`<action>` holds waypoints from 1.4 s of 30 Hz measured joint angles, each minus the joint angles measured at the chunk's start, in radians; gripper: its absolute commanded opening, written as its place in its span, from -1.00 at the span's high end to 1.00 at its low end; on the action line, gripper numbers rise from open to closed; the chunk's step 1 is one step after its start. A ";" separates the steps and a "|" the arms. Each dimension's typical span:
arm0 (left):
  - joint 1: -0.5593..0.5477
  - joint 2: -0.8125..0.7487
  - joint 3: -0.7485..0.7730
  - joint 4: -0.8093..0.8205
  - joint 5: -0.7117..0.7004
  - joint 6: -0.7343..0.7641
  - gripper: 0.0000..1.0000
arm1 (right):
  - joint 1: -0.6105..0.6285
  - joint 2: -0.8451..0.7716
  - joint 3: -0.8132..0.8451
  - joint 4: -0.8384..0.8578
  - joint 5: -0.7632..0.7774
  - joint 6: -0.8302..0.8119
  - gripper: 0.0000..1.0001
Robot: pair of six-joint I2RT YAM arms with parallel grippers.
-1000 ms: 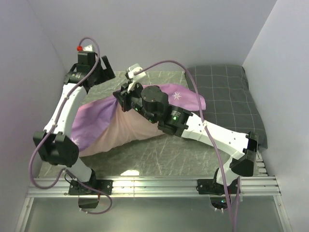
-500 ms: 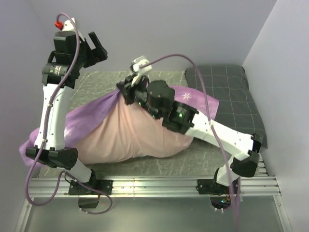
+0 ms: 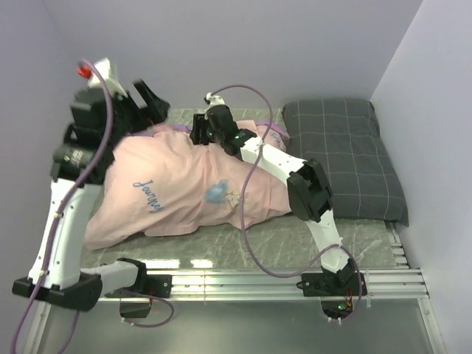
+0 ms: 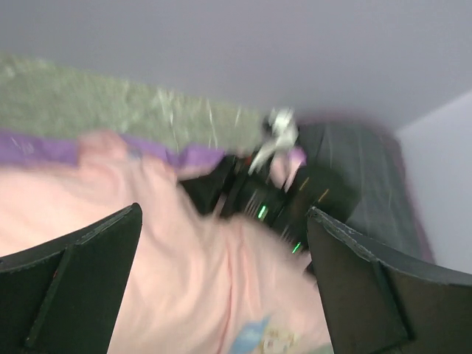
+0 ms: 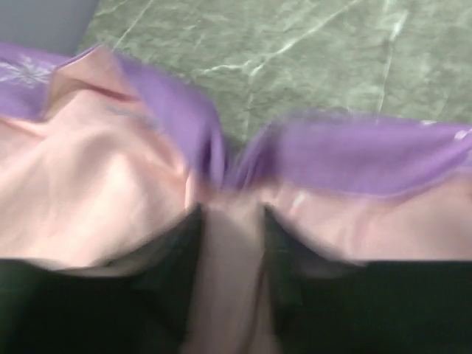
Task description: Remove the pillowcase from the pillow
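The pillowcase (image 3: 184,188) lies bulging on the table with its pale pink outside upward, and lettering shows on it. Its purple edge (image 5: 354,151) runs along the back. The pillow is in view. My right gripper (image 3: 198,131) reaches over that back edge. In the blurred right wrist view the right gripper (image 5: 230,221) has its fingers apart, with a pink fold lying in the gap. My left gripper (image 3: 147,99) hangs high above the cloth's left end. Seen from the left wrist, the left gripper (image 4: 225,214) is wide open and holds nothing.
A dark grey checked pillow (image 3: 343,158) fills the right side of the table. The green marbled mat (image 3: 221,243) shows in front of the pink cloth and behind it (image 5: 295,51). Walls close in at the left, back and right.
The lifted cloth has dropped onto the table, pale pink side up. My right arm has stretched toward the back and its jaws have parted. The left arm has risen over the cloth.
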 measured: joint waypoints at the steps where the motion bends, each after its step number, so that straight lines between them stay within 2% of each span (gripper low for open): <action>1: -0.023 -0.044 -0.087 0.035 -0.005 -0.009 -0.99 | -0.006 -0.006 0.003 -0.010 -0.003 -0.001 -0.39; 4: -0.076 -0.127 -0.294 0.081 -0.025 -0.035 -0.98 | -0.006 -0.062 0.038 -0.053 -0.009 -0.018 -0.56; 9: -0.132 -0.151 -0.485 0.124 -0.059 -0.075 -0.95 | -0.009 -0.276 0.042 -0.105 0.024 -0.025 -0.60; 11: -0.173 -0.143 -0.515 0.143 -0.088 -0.087 -0.94 | -0.027 -0.409 -0.033 -0.084 0.046 -0.018 -0.60; 14: -0.275 -0.108 -0.518 0.183 -0.136 -0.096 -0.94 | -0.089 -0.647 -0.239 -0.045 0.089 -0.003 -0.61; 20: -0.511 0.088 -0.424 0.209 -0.317 -0.097 -0.95 | -0.218 -0.972 -0.675 -0.018 0.177 0.033 -0.61; 23: -0.621 0.236 -0.319 0.196 -0.455 -0.090 -0.96 | -0.274 -1.053 -0.872 -0.029 0.186 0.050 -0.41; 25: -0.678 0.320 -0.257 0.178 -0.521 -0.085 -0.95 | -0.307 -1.081 -0.978 -0.037 0.178 0.064 -0.36; 28: -0.734 0.438 -0.171 0.156 -0.585 -0.077 -0.93 | -0.341 -1.111 -1.100 -0.040 0.162 0.080 -0.34; 33: -0.764 0.594 -0.037 0.096 -0.683 -0.067 -0.87 | -0.343 -1.138 -1.177 -0.034 0.125 0.089 -0.31; 36: -0.771 0.676 0.039 0.037 -0.747 -0.068 -0.69 | -0.343 -1.139 -1.188 -0.005 0.096 0.102 -0.28; 39: -0.771 0.708 0.050 -0.013 -0.793 -0.072 -0.38 | -0.343 -1.131 -1.199 0.027 0.064 0.114 -0.19; 40: -0.771 0.709 0.048 -0.027 -0.805 -0.074 -0.16 | -0.343 -1.122 -1.201 0.038 0.049 0.118 -0.16; 42: -0.771 0.706 0.047 -0.034 -0.822 -0.076 0.09 | -0.343 -1.096 -1.202 0.056 0.026 0.127 -0.08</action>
